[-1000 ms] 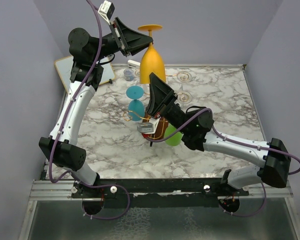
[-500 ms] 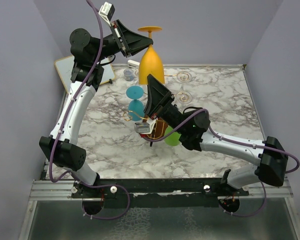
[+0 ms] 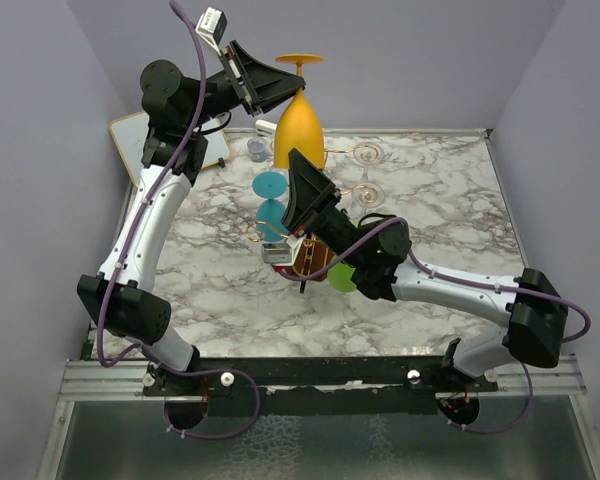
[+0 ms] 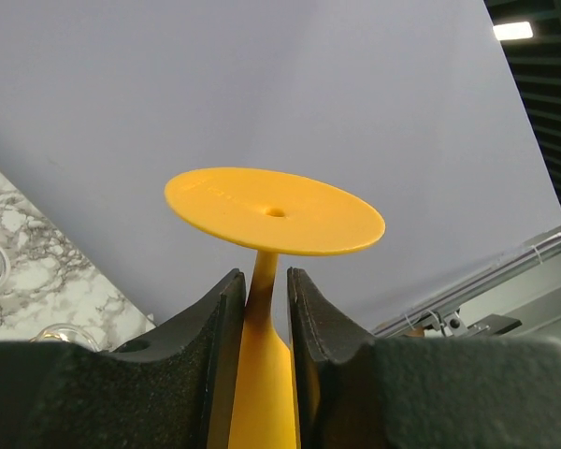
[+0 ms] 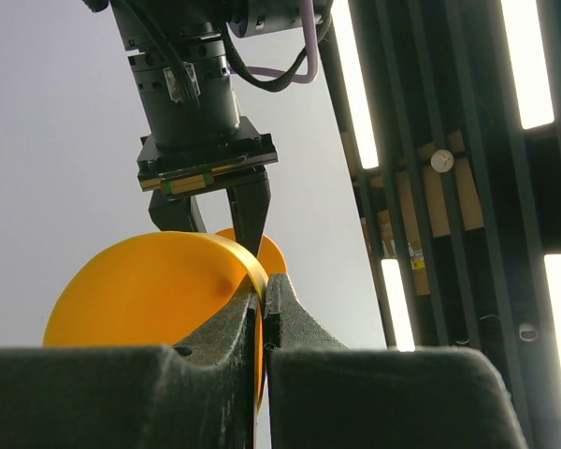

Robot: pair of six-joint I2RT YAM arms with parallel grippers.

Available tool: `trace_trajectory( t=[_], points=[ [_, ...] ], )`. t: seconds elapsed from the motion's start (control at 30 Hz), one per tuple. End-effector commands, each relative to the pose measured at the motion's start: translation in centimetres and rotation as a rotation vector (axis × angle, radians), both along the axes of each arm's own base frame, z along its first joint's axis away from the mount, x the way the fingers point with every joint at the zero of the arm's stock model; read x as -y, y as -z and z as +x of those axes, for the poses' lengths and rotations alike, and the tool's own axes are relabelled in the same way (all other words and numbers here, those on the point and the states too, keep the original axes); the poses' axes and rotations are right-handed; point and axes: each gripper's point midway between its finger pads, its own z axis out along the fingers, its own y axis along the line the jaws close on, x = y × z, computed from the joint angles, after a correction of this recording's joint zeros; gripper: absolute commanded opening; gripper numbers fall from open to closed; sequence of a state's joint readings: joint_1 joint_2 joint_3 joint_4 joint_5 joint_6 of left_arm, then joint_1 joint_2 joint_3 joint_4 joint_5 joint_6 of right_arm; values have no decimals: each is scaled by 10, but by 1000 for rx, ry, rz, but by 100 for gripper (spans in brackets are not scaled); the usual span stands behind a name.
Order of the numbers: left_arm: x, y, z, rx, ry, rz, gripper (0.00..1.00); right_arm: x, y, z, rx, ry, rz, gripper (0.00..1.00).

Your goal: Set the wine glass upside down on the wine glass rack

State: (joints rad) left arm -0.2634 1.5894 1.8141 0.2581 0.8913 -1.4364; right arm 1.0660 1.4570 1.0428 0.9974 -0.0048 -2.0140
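An orange wine glass (image 3: 302,128) is held upside down in the air, foot on top. My left gripper (image 3: 280,84) is shut on its stem just under the foot; in the left wrist view (image 4: 266,281) the fingers flank the stem below the orange foot (image 4: 276,210). My right gripper (image 3: 302,165) is shut on the bowl's rim from below; the right wrist view (image 5: 264,285) shows the jaws pinching the orange rim (image 5: 140,290). The gold wire rack (image 3: 310,262) on its brown base stands under the right gripper, mostly hidden by it.
A blue glass (image 3: 270,186) hangs at the rack's left and a green one (image 3: 342,276) lies low at its right. Two clear glasses (image 3: 368,155) (image 3: 368,195) sit behind. A whiteboard (image 3: 130,135) and a small grey cup (image 3: 256,149) are at back left.
My right arm has shifted a little left and away with the glass rim; the orange glass has tilted slightly left. My left gripper keeps its hold on the stem.
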Motion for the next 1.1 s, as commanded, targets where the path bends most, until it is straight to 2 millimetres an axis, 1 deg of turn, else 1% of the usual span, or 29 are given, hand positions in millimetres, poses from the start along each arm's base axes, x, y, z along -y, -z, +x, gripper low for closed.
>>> trace_trajectory(
  t=[0.0,0.13,0.4,0.53,0.6,0.73,0.87,1.07],
  points=[
    [1,-30,-50,128,62,-11,27,-11,10,11,-37,24,-41,1],
    [1,-30,-53,142,63,-2,26,-6,3,11,-28,33,-27,1],
    [2,-31,-60,167,72,6,21,-7,0,14,-23,40,-28,1],
    [5,-28,-64,166,86,10,19,-7,0,16,-21,48,-26,1],
    [7,-25,-66,163,93,14,21,-7,-1,18,-19,51,-22,1],
    [8,-24,-68,164,101,18,21,-5,-3,23,-16,68,-18,1],
    [8,-26,-70,170,105,18,27,1,-5,28,-12,82,-9,1],
    [8,-25,-69,174,105,22,26,6,-9,28,-9,85,-3,1]
  ],
)
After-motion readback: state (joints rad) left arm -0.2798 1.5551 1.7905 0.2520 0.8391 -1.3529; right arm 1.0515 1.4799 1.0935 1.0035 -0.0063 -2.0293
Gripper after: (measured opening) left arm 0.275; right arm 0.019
